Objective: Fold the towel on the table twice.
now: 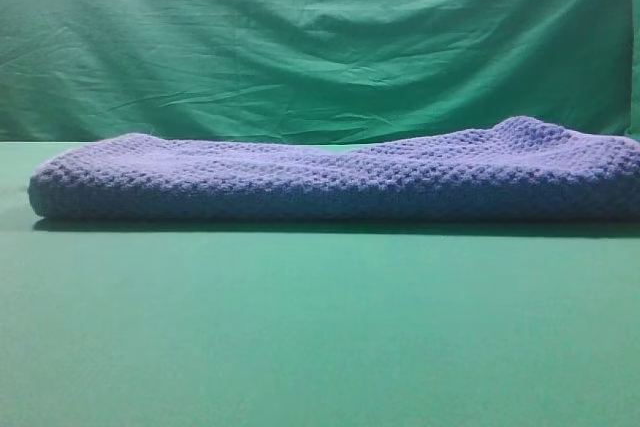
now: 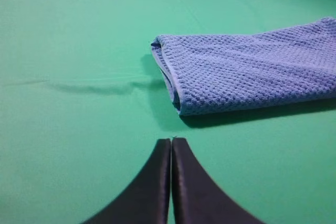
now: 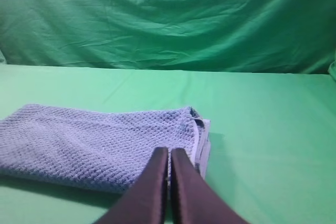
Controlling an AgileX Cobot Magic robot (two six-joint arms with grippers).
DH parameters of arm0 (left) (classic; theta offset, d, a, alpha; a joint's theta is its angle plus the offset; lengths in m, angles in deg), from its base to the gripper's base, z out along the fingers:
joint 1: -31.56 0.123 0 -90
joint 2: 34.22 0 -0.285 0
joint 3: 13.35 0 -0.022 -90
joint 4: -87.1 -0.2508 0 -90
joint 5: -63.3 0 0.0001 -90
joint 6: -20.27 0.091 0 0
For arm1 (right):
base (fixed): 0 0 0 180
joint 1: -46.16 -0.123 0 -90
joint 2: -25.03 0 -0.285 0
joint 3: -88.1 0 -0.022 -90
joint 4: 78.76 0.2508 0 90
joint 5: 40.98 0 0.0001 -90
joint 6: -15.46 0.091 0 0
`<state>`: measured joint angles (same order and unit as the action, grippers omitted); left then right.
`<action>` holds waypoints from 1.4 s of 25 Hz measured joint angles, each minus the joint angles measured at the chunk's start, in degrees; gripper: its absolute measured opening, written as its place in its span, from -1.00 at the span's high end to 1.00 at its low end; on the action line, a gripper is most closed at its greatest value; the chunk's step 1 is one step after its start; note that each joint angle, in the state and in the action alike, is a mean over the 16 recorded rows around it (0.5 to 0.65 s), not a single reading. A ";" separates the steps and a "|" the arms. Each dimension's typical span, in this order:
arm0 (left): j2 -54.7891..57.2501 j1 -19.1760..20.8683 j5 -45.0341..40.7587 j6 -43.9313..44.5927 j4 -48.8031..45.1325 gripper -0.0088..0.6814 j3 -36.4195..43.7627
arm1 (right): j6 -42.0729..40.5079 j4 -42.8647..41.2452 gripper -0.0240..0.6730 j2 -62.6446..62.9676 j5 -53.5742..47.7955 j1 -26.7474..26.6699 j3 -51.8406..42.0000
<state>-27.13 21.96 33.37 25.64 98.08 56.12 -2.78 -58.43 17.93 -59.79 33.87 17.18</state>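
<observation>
The towel (image 1: 340, 179), a thick periwinkle waffle-weave cloth, lies folded in layers across the green table (image 1: 320, 337). In the left wrist view its layered left end (image 2: 173, 85) faces my left gripper (image 2: 171, 141), which is shut and empty, a short way in front of the towel (image 2: 252, 72). In the right wrist view my right gripper (image 3: 169, 151) is shut with nothing in it, its tips standing before the near right part of the towel (image 3: 89, 142), close to the stacked right edge (image 3: 202, 142). Neither gripper shows in the exterior high view.
A wrinkled green cloth backdrop (image 1: 320, 37) hangs behind the table. Bare green surface (image 2: 68, 103) lies left of the towel and also to its right (image 3: 273, 145).
</observation>
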 joint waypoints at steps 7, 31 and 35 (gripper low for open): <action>0.00 0.00 0.19 -0.01 0.75 0.97 0.00 | 0.00 1.01 0.93 0.00 0.31 0.00 -0.41; 0.00 0.00 7.44 -0.19 -3.39 0.97 6.39 | -0.02 -3.37 0.93 0.00 -0.28 0.00 -7.83; 0.00 0.00 9.23 -0.22 -3.70 0.97 8.11 | -0.02 -3.41 0.93 0.00 -0.29 0.00 -7.83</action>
<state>-27.13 21.96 42.59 25.43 94.38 64.23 -2.80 -61.84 17.93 -60.08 33.87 9.35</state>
